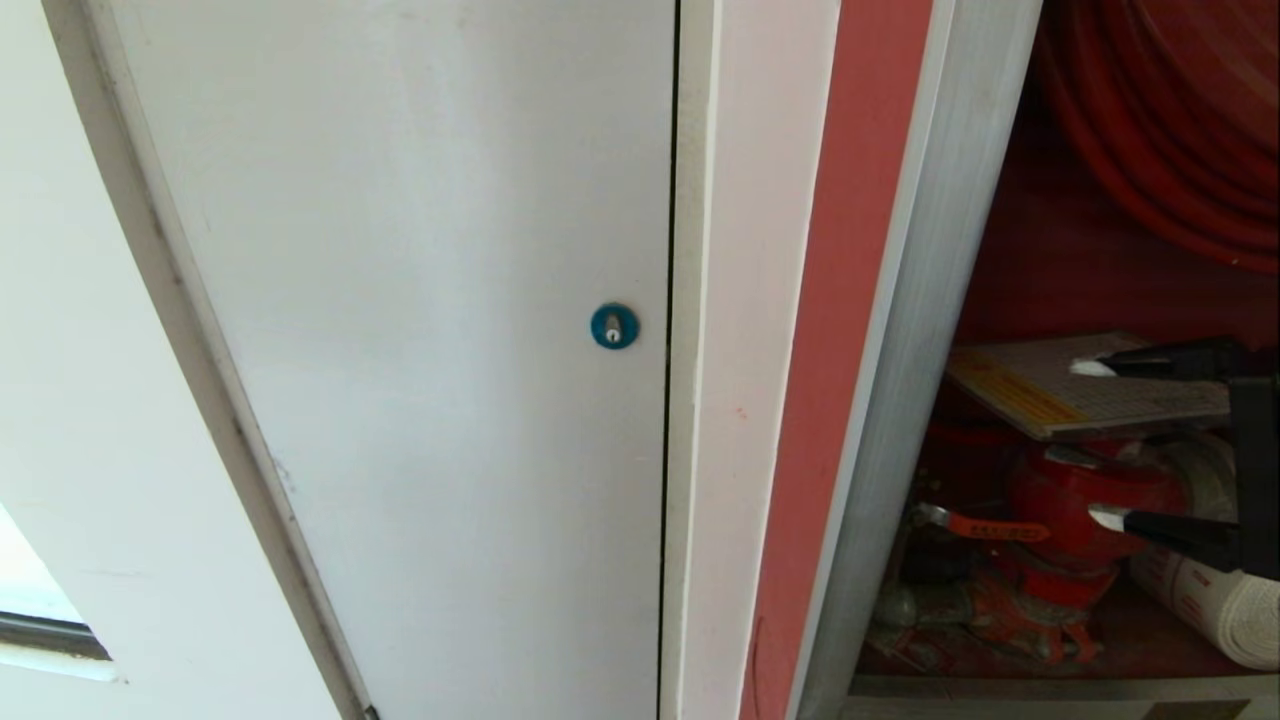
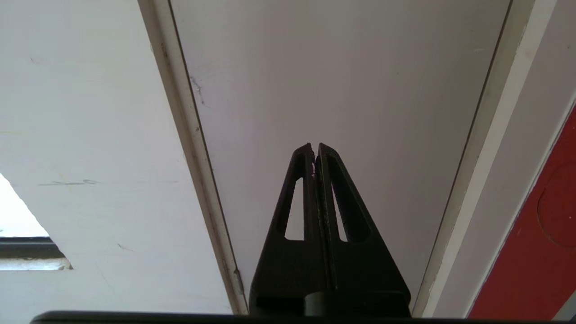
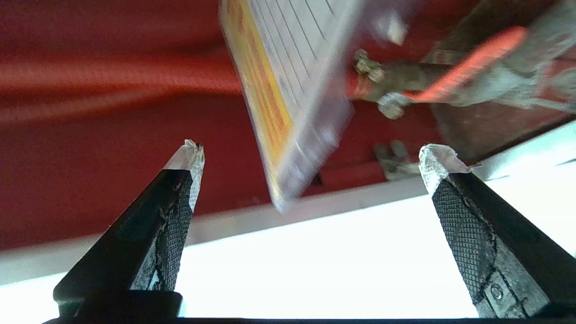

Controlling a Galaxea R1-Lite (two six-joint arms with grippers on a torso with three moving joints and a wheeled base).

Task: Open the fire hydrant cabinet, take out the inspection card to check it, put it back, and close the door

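The fire hydrant cabinet stands open at the right, with a red hose reel and a red valve inside. The inspection card, white with a yellow band, lies tilted on top of the valve. My right gripper reaches into the cabinet from the right and is open wide, one taped fingertip over the card's edge and the other lower, by the valve. In the right wrist view the card hangs free between and beyond that gripper, touching neither finger. The cabinet's door is out of view. My left gripper is shut and empty.
A plain white door with a blue round lock fills the left and middle; the left gripper points at it. A white rolled hose lies at the cabinet's lower right. A red-handled lever sticks out beside the valve.
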